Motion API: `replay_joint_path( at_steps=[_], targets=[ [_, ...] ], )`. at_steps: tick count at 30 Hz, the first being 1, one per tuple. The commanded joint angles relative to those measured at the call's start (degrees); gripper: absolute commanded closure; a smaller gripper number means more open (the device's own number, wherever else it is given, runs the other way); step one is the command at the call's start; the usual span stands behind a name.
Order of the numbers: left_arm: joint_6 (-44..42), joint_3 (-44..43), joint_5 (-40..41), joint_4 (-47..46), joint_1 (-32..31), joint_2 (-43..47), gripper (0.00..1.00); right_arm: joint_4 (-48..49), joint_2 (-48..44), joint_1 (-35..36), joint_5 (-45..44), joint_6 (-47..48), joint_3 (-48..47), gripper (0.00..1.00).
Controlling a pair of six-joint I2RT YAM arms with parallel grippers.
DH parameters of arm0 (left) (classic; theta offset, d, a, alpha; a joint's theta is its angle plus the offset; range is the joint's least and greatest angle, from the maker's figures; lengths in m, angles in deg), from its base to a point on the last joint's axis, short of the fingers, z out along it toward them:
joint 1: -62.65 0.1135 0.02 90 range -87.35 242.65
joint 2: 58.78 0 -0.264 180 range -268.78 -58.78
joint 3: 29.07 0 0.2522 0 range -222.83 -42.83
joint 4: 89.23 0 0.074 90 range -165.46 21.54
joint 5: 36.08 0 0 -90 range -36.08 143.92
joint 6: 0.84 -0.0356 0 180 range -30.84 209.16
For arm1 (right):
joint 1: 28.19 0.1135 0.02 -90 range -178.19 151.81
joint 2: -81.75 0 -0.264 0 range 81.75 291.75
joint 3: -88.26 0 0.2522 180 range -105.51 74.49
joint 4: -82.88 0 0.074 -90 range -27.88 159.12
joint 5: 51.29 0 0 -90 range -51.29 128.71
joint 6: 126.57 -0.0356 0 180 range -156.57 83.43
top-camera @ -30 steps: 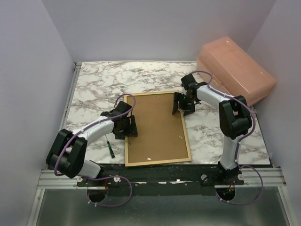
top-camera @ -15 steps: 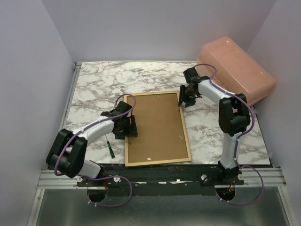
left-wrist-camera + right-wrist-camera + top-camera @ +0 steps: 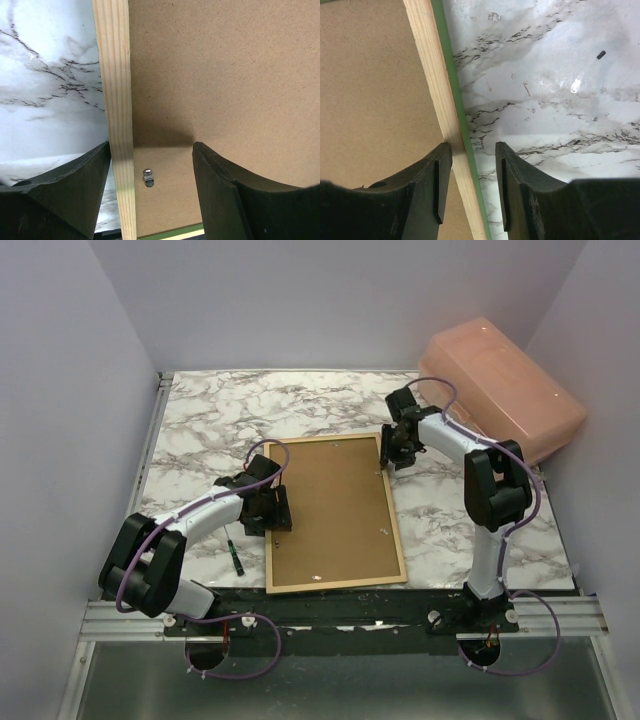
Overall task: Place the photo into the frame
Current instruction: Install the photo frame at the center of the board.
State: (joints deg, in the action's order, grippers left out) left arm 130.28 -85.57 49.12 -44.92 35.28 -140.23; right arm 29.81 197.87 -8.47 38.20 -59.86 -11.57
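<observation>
Left wrist view: the left gripper point(image 3: 150, 150) has its jaws spread astride one pale wooden rail of the frame point(image 3: 115, 75). One finger is over the marble table point(image 3: 50, 75) and the other over the brown backing board point(image 3: 225, 75), with a small metal tab point(image 3: 148, 177) between them. The right gripper point(image 3: 473, 147), jaws also apart, straddles the opposite rail, one finger right at the wood, a green edge showing beside the other. The frame lies back-up between both grippers.
</observation>
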Motion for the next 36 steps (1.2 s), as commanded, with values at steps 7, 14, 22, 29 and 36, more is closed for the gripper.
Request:
replay_joint_path(
  at_steps=[7,14,22,29,36],
  targets=[
    [0.6,1.4,-1.8,-3.5,-0.7,-3.3,0.33,-11.4,3.2,7.8,-16.3,1.2,4.0,0.54],
    [0.8,1.5,-1.9,-3.6,-0.7,-3.5,0.33,-9.7,1.6,10.5,-4.7,2.4,7.8,0.57],
    [0.8,2.0,-1.8,-3.4,-0.8,-2.9,0.33,-8.0,-3.4,8.1,3.0,-0.6,5.4,0.54],
    [1.0,3.1,-2.0,-3.2,-0.8,-1.1,0.33,-9.3,-5.9,7.9,4.8,-0.1,5.9,0.48],
    [2.0,4.6,-1.7,-3.0,-1.4,0.0,0.33,-6.2,-8.5,7.8,8.3,-0.8,15.0,0.48]
  ],
)
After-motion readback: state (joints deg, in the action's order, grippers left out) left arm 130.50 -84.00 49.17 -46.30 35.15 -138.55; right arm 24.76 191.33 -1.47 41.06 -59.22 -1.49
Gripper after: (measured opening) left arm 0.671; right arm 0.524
